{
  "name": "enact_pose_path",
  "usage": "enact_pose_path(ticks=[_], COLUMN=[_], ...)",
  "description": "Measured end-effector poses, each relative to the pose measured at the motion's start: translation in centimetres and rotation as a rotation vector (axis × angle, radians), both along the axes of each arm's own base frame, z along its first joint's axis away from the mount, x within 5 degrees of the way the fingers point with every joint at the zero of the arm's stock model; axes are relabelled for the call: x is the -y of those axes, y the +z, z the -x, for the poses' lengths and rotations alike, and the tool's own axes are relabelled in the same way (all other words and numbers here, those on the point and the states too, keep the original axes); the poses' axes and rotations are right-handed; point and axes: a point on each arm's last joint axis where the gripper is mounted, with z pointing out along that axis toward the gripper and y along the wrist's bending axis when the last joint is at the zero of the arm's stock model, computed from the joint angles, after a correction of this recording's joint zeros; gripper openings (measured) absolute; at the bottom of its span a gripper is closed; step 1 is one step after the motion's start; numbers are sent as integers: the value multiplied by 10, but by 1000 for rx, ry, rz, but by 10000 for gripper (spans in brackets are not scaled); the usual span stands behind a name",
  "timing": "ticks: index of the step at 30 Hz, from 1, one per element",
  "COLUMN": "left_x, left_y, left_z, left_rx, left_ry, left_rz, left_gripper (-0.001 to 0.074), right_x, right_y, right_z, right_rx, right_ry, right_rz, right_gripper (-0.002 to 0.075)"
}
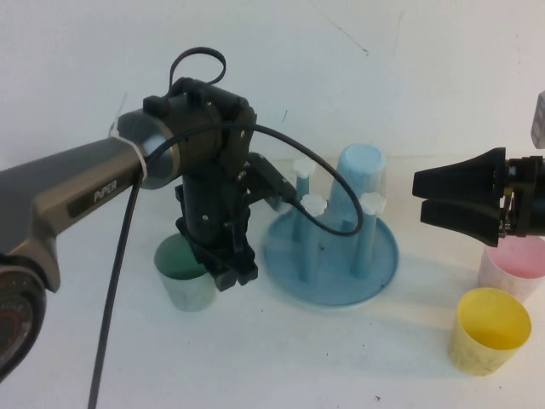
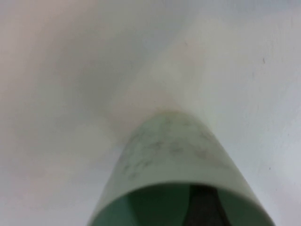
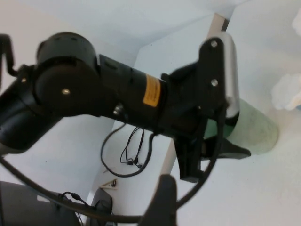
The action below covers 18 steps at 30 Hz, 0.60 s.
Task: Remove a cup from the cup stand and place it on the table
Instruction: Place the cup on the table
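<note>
The pale mint-green cup (image 1: 189, 290) stands upright on the white table (image 1: 281, 358), just left of the blue cup stand (image 1: 341, 273). My left gripper (image 1: 226, 271) hangs over the cup's right rim, pointing down. One dark finger (image 2: 202, 207) reaches inside the cup (image 2: 174, 155), and in the right wrist view the fingers (image 3: 235, 151) stand apart beside the cup (image 3: 256, 129), so this gripper is open. My right gripper (image 1: 420, 198) hovers right of the stand, open and empty.
A light blue cup (image 1: 362, 175) sits upside down on a back peg of the stand. Three other pegs show bare white caps (image 1: 312, 204). A yellow cup (image 1: 487, 331) and a pink cup (image 1: 513, 266) stand at the right, under the right arm.
</note>
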Motion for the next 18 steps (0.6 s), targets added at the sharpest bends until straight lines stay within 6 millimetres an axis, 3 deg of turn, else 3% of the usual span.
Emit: enact_pose_path(ticks=[4, 8, 13, 16, 18], left_x=[5, 4, -6, -15, -23], left_y=[30, 71, 126, 147, 155], left_z=[5, 20, 47, 67, 81], left_rx=[81, 161, 244, 267, 274], left_ry=[33, 72, 141, 151, 162], left_rz=[37, 94, 222, 278, 294], left_gripper=[386, 326, 176, 64, 27], right_x=[0, 0, 0, 0, 0], right_y=[0, -2, -3, -2, 6], right_z=[0, 1, 3, 4, 7], right_rx=[0, -1, -7, -5, 24], right_ry=[5, 17, 32, 35, 36], right_rz=[6, 20, 37, 41, 45], right_gripper=[692, 692, 692, 668, 613])
